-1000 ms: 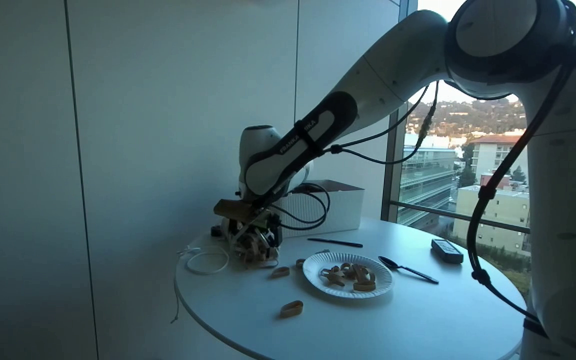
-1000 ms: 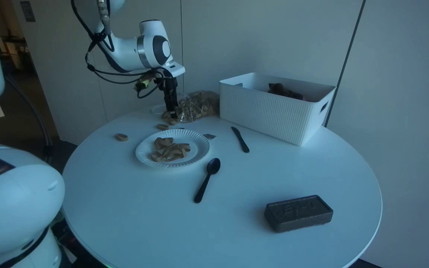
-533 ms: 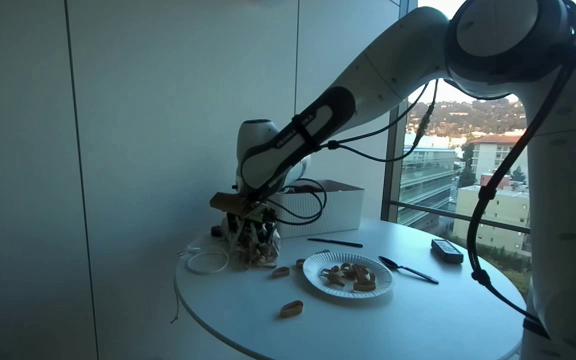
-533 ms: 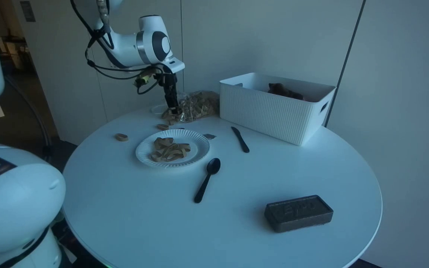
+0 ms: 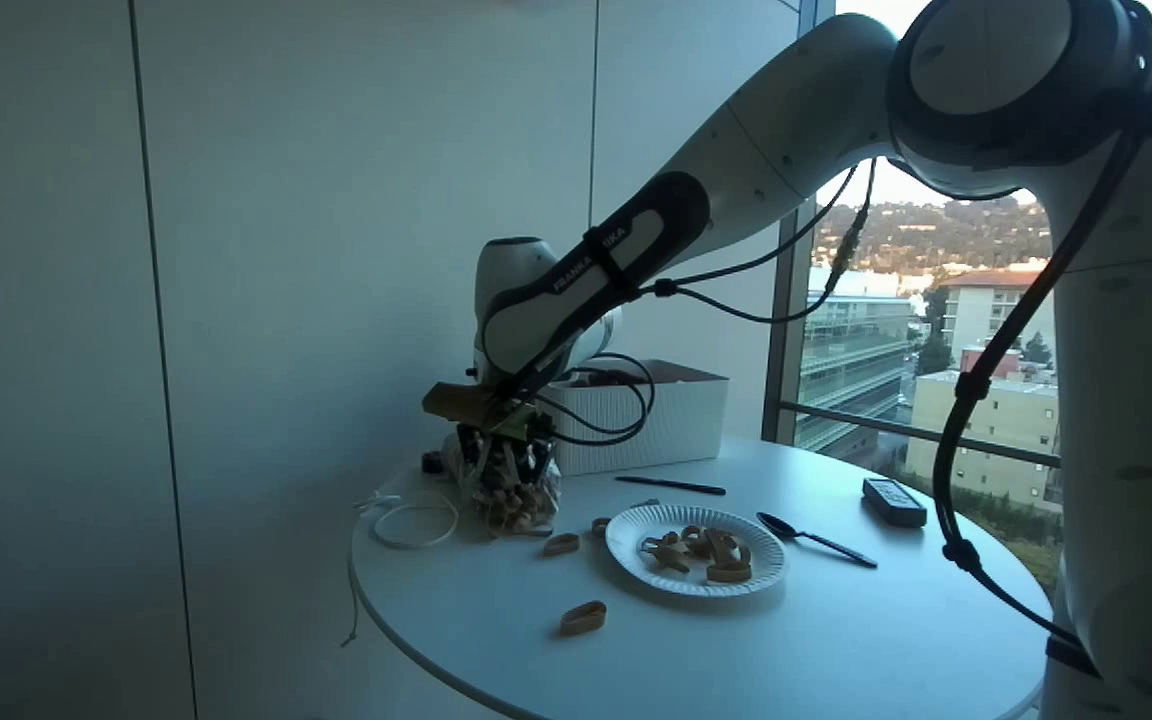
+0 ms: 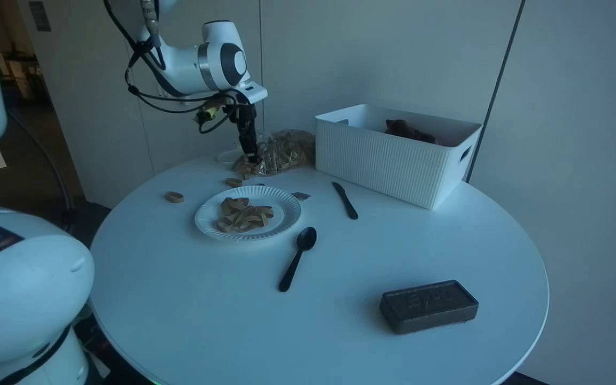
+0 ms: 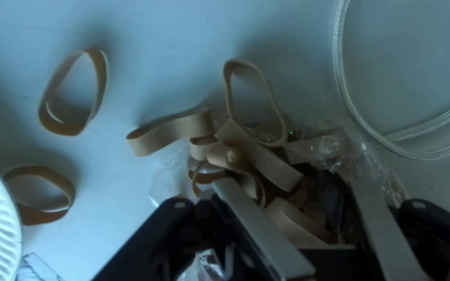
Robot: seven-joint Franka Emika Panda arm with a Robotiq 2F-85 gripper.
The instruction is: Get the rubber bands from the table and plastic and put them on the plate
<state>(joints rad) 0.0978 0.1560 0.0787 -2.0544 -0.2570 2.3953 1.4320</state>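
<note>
My gripper (image 7: 287,183) is open over the mouth of a clear plastic bag (image 6: 289,149) of tan rubber bands (image 7: 256,152). Its two fingers (image 7: 264,230) stand apart, with bands lying below and between them. In both exterior views its tips (image 6: 254,159) are down at the bag, partly hidden by it. Loose rubber bands (image 7: 72,93) lie on the table between the bag and the white paper plate (image 5: 636,570). Another loose band (image 5: 583,618) lies nearer the table edge. The plate holds a small pile of bands (image 6: 244,215).
A white ribbed box (image 6: 383,160) stands beside the bag. A black knife (image 6: 345,200), a black spoon (image 6: 298,256) and a dark eraser block (image 6: 429,307) lie on the table. A white cord loop (image 7: 350,93) lies near the bag at the table edge.
My gripper has risen slightly at the bag. In an exterior view its fingers show closer together and more clearly than a second ago. The plate and loose bands have not moved.
</note>
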